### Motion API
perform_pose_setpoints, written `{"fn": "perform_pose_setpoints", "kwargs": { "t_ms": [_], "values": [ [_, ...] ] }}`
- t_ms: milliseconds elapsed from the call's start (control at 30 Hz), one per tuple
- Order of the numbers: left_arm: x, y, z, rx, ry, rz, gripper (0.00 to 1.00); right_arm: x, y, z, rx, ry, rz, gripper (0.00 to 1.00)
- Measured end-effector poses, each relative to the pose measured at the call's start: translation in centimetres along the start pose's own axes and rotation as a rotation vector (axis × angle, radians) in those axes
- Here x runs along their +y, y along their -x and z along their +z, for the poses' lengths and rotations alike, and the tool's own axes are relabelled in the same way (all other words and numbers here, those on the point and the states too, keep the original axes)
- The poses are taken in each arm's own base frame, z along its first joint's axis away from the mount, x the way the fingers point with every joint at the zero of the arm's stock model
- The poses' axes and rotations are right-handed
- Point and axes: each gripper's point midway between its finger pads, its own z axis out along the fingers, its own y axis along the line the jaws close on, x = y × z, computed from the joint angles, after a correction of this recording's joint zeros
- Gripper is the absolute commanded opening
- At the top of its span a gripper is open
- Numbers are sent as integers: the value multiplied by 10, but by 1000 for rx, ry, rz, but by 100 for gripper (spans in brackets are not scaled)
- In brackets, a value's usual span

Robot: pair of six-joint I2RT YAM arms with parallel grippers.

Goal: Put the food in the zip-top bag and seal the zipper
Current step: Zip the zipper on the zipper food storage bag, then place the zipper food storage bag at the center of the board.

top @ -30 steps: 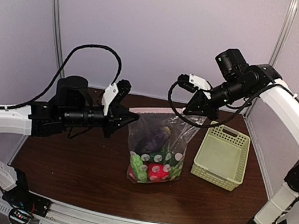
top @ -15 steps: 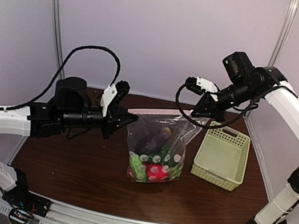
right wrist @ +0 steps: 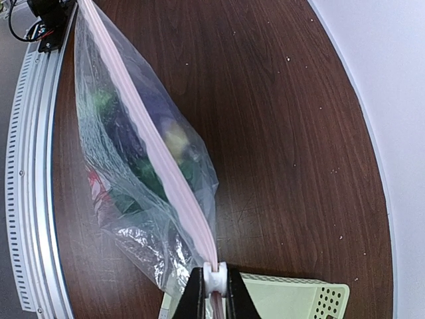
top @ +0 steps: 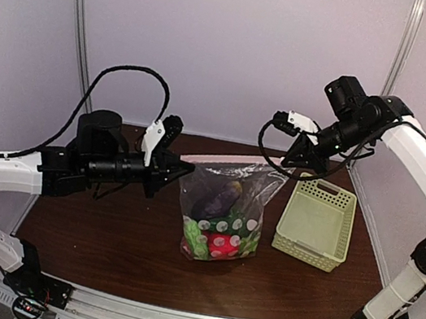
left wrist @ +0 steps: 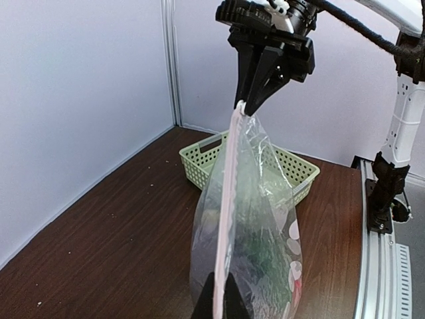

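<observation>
The zip-top bag (top: 224, 211) hangs upright over the table between both grippers, with the food inside. A red piece (top: 221, 246) and green pieces (top: 197, 239) lie at the bottom, and a dark purple piece (top: 218, 198) is above them. The pinkish zipper (top: 233, 160) runs taut along the top. My left gripper (top: 184, 168) is shut on the bag's left top corner (left wrist: 224, 266). My right gripper (top: 295, 164) is shut on the zipper's white slider (right wrist: 215, 273) at the right end. The zipper (right wrist: 156, 149) looks pressed together along its length.
A pale green perforated basket (top: 317, 223) stands on the table right of the bag, under my right gripper, and shows in the right wrist view (right wrist: 292, 299). Walls close the back and sides.
My right gripper has slid to the right along the zipper to the bag's right end. My left gripper has held its place on the left corner.
</observation>
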Motion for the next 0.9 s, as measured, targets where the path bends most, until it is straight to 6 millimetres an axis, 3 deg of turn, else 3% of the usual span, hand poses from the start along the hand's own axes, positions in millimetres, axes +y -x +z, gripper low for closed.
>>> {"fn": "perform_pose_setpoints", "kwargs": {
  "t_ms": [233,300,433,533,667,700,900],
  "values": [
    [0,0,0,0,1,0,0,-3,-3,-1,7,-9,8,4],
    [0,0,0,0,2,0,0,-3,-3,-1,8,-10,8,9],
    [2,-1,0,3,6,-1,0,-4,-6,-2,18,-14,16,44],
    [15,-1,6,14,37,-8,0,-13,-11,-8,24,-38,40,64],
    [54,12,43,47,117,-24,0,-41,0,-28,-35,-131,85,86],
    [66,16,55,55,139,-27,0,-52,3,-36,-62,-170,100,97],
    [115,52,110,41,198,8,0,-116,-10,-70,-175,-367,282,100]
  ]
}}
